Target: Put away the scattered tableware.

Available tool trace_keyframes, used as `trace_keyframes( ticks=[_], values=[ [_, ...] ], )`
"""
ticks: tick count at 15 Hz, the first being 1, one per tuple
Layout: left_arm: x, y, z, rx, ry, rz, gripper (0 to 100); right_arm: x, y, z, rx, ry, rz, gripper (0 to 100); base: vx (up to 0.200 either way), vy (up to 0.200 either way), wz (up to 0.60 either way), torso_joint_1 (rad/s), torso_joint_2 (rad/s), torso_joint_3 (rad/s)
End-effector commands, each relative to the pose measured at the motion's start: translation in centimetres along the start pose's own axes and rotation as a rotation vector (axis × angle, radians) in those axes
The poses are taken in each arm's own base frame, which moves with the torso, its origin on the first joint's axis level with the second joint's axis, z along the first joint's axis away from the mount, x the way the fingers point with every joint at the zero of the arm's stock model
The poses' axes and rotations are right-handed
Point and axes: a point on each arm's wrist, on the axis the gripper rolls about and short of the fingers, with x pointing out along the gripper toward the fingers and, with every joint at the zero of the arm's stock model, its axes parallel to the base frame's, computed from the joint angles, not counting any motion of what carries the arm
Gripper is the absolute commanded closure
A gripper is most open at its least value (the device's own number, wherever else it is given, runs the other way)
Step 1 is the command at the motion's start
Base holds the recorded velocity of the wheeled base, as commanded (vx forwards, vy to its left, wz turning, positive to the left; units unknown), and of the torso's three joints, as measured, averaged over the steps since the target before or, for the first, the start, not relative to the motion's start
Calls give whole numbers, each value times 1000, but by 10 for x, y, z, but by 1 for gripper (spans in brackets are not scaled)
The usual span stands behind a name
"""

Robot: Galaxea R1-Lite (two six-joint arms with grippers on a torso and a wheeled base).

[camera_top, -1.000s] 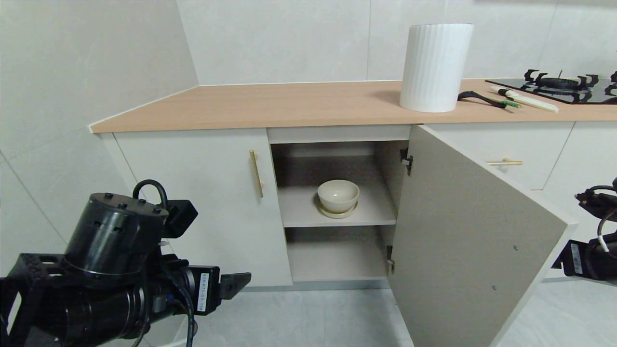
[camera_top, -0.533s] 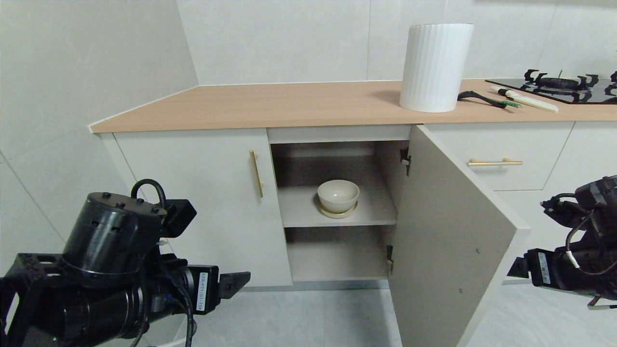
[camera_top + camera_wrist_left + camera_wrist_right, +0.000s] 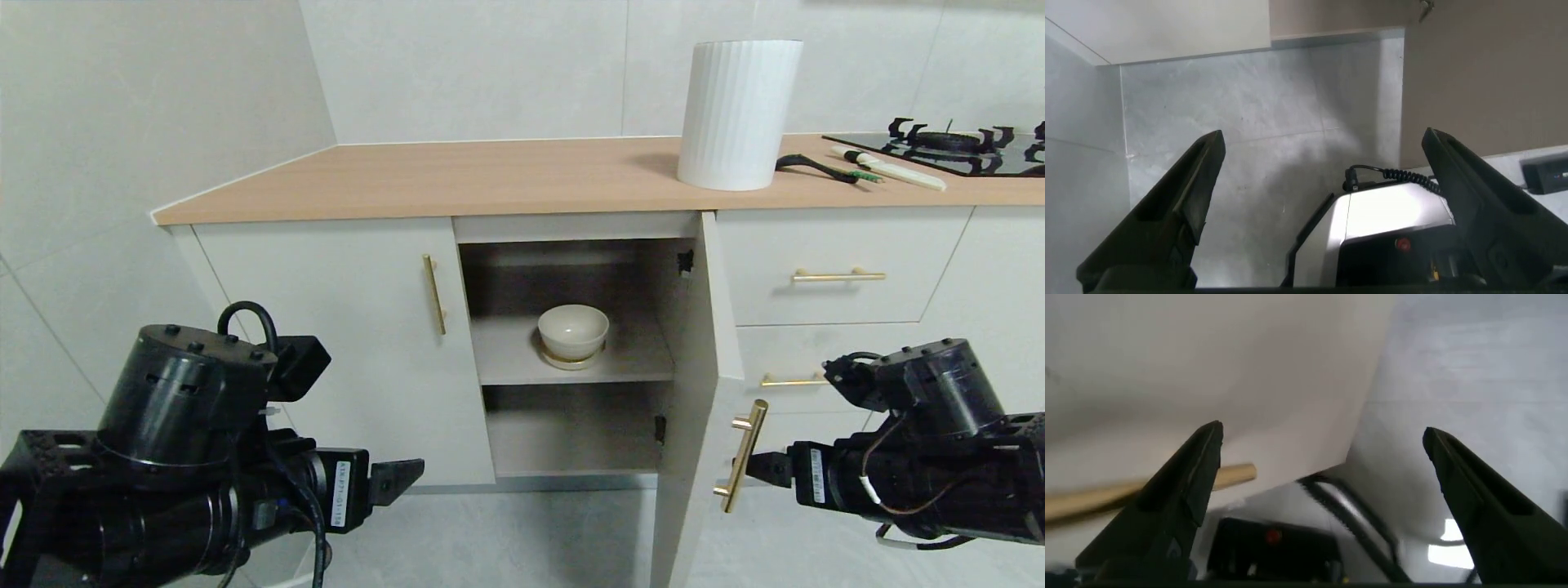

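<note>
Cream ceramic bowl (image 3: 572,329) sits on the upper shelf (image 3: 506,353) of the open pale cabinet (image 3: 571,226), centre frame; left fingers (image 3: 1184,204) and right fingers (image 3: 1180,490) spread wide, empty.

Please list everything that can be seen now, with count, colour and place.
bowl: one, cream, on the saucer, upper cabinet shelf
saucer: one, cream, under the bowl
cabinet door: one, pale grey, half open
door handle: one, gold, on that door
ribbed container: one, white, on the countertop
black utensil: one, black, right of the container
white utensil: one, white with green, beside the black one
hob: one, black, far right
left hand: one, black, open, low near the floor
right hand: one, black, open, at the door handle
</note>
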Motion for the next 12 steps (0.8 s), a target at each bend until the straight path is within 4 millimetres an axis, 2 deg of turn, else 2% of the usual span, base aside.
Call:
trace_keyframes(
  ticks=[1,6,9,12],
  values=[
    [0,0,0,0,-1,0,0,17,4,-7,-18,36,-1,0,0,0,0,0,0,0],
    [-2,0,1,-2,-7,-2,0,39,16,-3,-47,-40,57,0,0,0,0,0,0,0],
    [-1,0,0,0,-5,-3,0,43,23,9,-79,-83,84,0,0,0,0,0,0,0],
    [-4,1,0,11,-12,-4,0,57,31,20,-171,-102,91,0,0,0,0,0,0,0]
  ],
)
